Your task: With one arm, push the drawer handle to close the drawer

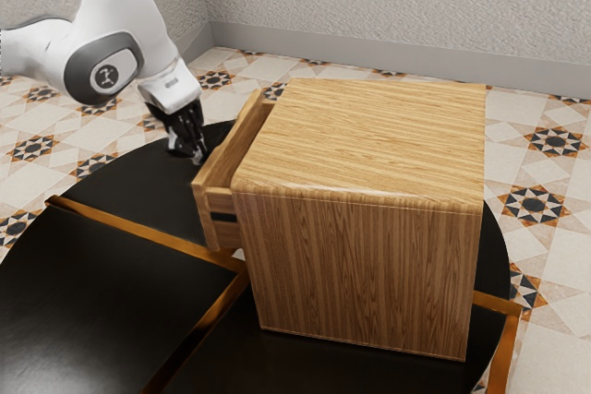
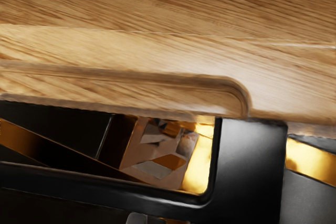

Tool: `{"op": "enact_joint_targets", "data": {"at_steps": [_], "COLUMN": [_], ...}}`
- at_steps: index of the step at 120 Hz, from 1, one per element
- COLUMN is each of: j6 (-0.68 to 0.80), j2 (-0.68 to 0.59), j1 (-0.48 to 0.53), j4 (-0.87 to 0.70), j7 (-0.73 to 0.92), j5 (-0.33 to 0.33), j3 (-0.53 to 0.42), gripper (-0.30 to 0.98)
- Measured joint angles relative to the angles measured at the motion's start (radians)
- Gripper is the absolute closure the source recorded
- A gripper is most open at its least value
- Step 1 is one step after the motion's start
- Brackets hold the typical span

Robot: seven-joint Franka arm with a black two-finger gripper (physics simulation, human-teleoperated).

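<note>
The black gripper (image 1: 187, 140) points down at the outer side of the drawer (image 1: 222, 169), close to its front panel; contact cannot be made out. That drawer stands partly out of the wooden cabinet (image 1: 360, 140), toward the exterior view's left. In the wrist view, a black handle (image 2: 252, 163) with a rounded inner corner lies beside the wooden drawer front (image 2: 131, 88), close under my hand. Whether the gripper is open or shut is unclear.
Under the cabinet is a round black table (image 1: 102, 297) with orange-brown strips. Behind it are a patterned tile floor (image 1: 545, 200) and a pale textured wall (image 1: 388, 6). Only the drawer juts out from the cabinet front (image 1: 223, 232).
</note>
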Motion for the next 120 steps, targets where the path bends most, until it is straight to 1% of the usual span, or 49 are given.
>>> {"op": "enact_joint_targets", "data": {"at_steps": [27, 64, 74, 82, 90, 96, 102, 106, 109, 115, 120], "j6": [0.053, 0.096, 0.102, 0.07, -0.002, -0.081, -0.186, -0.248, -0.288, -0.355, -0.399], "j2": [0.04, 0.068, 0.049, 0.027, 0.006, -0.004, 0.004, 0.028, 0.061, 0.124, 0.179], "j1": [0.001, 0.005, 0.018, 0.125, 0.272, 0.434, 0.603, 0.7, 0.769, 0.849, 0.921], "j4": [-0.002, -0.003, -0.025, -0.045, -0.048, -0.026, 0.053, 0.123, 0.182, 0.278, 0.352], "j7": [0.017, 0.032, 0.039, 0.036, 0.023, -0.001, -0.053, -0.095, -0.126, -0.185, -0.233], "j5": [-0.06, -0.111, -0.153, -0.175, -0.16, -0.143, -0.143, -0.169, -0.202, -0.271, -0.316], "j3": [-0.042, -0.087, -0.089, -0.146, -0.208, -0.312, -0.458, -0.558, -0.628, -0.713, -0.787], "gripper": [0.67, 0.67, 0.64, 0.58, 0.52, 0.49, 0.4, 0.35, 0.31, 0.24, 0.2]}}
